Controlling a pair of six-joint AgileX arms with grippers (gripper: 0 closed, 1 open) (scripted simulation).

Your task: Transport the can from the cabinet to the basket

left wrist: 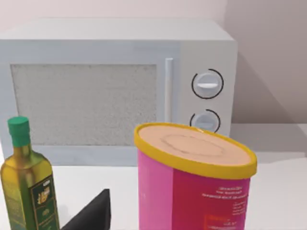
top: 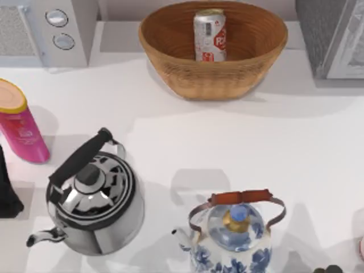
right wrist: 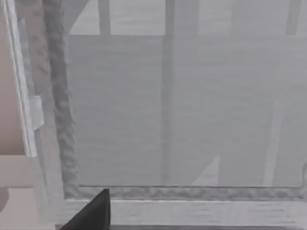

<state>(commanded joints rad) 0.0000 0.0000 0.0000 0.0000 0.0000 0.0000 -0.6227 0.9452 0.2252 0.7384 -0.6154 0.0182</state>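
Observation:
The can (top: 210, 35), silver with a red and white label, stands upright inside the basket (top: 170, 62), a wide tan wicker bowl at the back middle of the table. The grey cabinet (top: 333, 37) stands at the back right; the right wrist view looks at its pale ribbed panel and frame (right wrist: 182, 120). My left gripper (top: 7, 190) sits at the left edge of the table, in front of the pink cylinder (top: 21, 122), with nothing seen in it. My right gripper (top: 333, 269) is out of the top view, far from the can.
A white microwave (top: 48, 28) stands at the back left. A steel kettle with a black handle (top: 91, 196) sits front left, and a blue and white porcelain kettle (top: 233, 239) front middle. An olive oil bottle (left wrist: 29, 187) stands near the pink cylinder (left wrist: 192, 187).

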